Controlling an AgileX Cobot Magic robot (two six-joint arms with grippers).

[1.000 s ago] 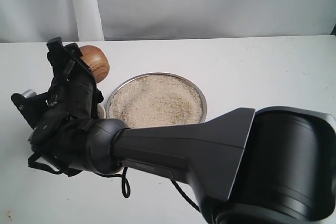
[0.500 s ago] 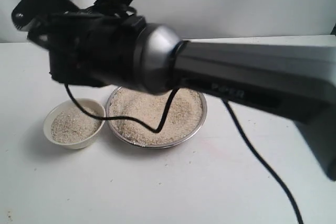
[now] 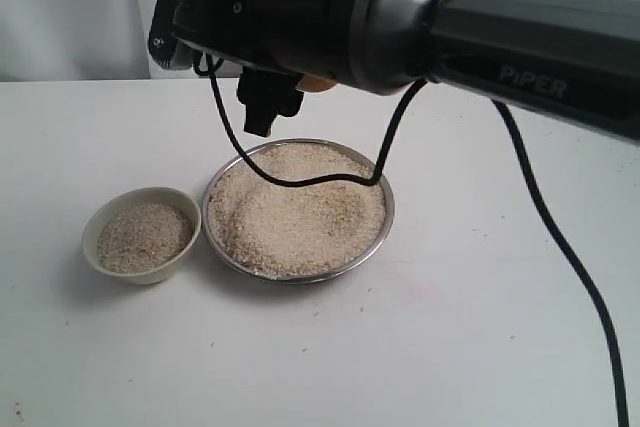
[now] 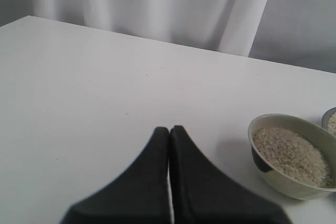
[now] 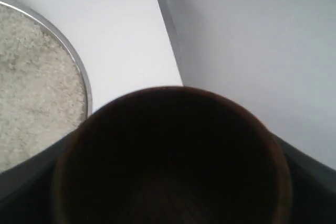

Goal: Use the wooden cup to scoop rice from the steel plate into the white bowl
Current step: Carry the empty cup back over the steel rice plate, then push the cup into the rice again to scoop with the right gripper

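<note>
Progress: bowl (image 3: 140, 272) lower left, roughly half full of rice (image 3: 145, 237); plate (image 3: 390, 209) at centre holds plenty. Above plate's far edge, right tool (image 5: 170, 192) pinching cup (image 5: 170, 129), seemingly empty. Idle left tool (image 4: 169, 132) pressed together. More scoops likely left.

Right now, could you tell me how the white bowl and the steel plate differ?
The steel plate is far wider than the white bowl. The plate is shiny grey metal; the bowl is plain cream-white. The plate is shallow with a thin rim; the bowl is deeper with thick sides. Both are round and hold rice.
</note>
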